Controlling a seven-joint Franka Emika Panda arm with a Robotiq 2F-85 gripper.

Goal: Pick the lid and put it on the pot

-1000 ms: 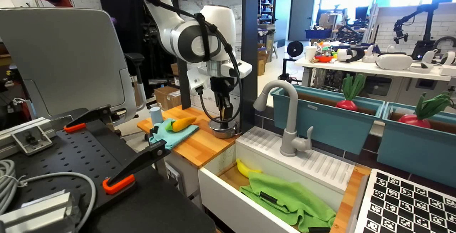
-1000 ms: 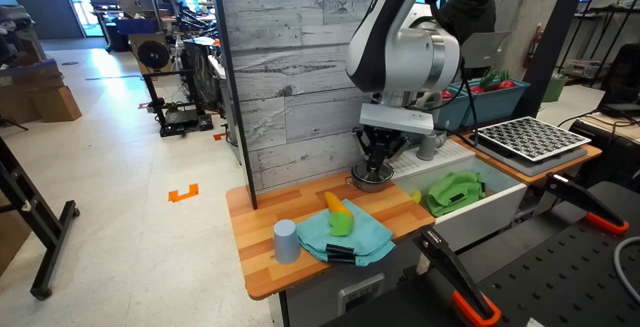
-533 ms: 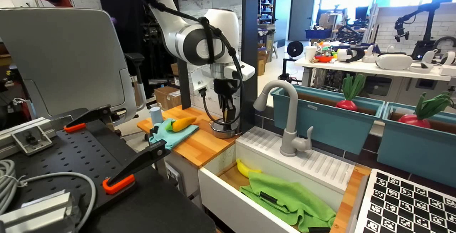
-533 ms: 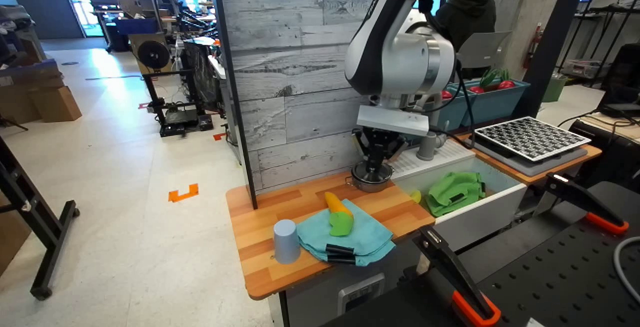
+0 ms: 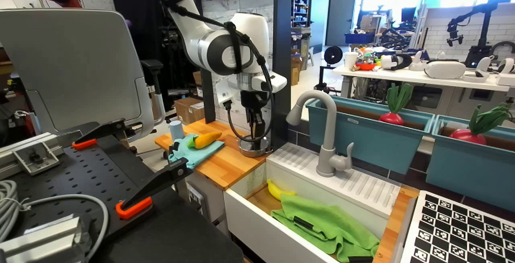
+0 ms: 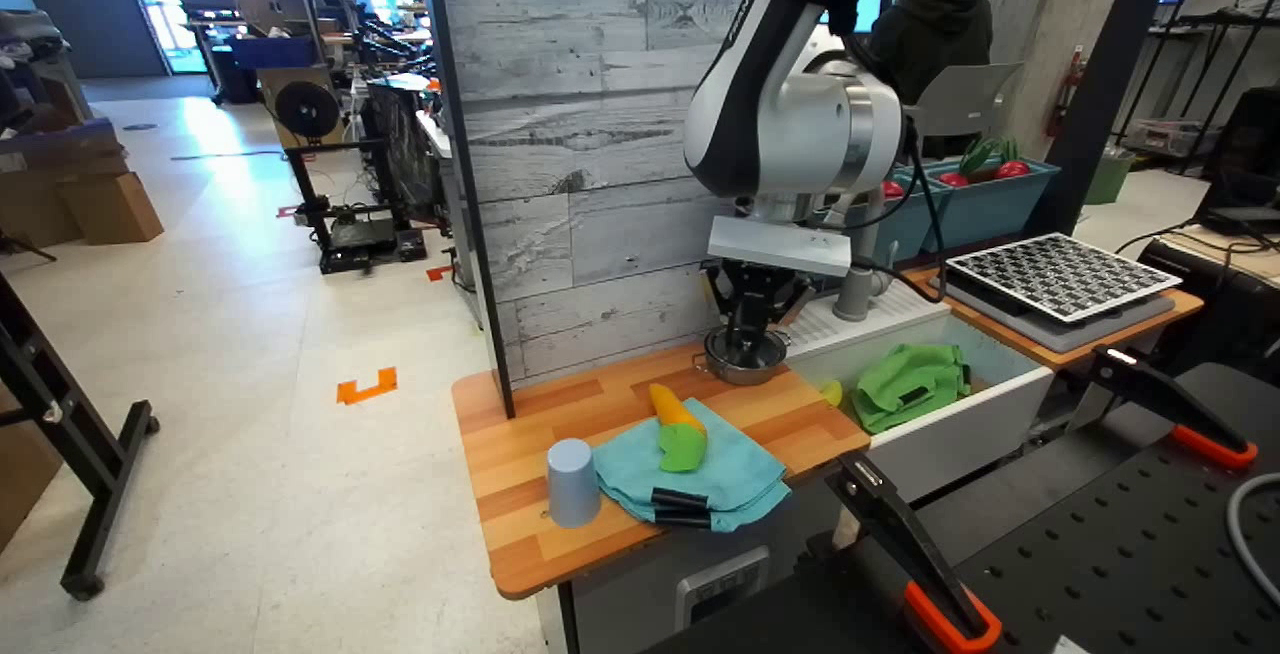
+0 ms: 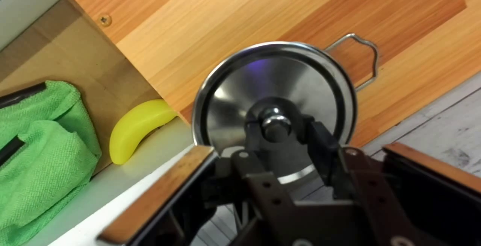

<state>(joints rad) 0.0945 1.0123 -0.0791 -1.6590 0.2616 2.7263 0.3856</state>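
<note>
Across the wooden tabletop (image 6: 560, 409), a cup (image 6: 573, 484) is standing leftmost, then a teal cloth (image 6: 735, 466); next, the lid (image 7: 270, 80) is resting on the pot (image 6: 742, 373), the gripper (image 7: 280, 127) partly spread, loosely straddling its knob (image 7: 275, 122); farther right, a sink (image 6: 960, 441) is holding a green towel (image 6: 908, 384).

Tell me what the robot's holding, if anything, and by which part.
Nothing appears held: the jaws straddle the knob of the metal lid, which sits on the pot; a gap shows beside the knob in the wrist view.
</note>
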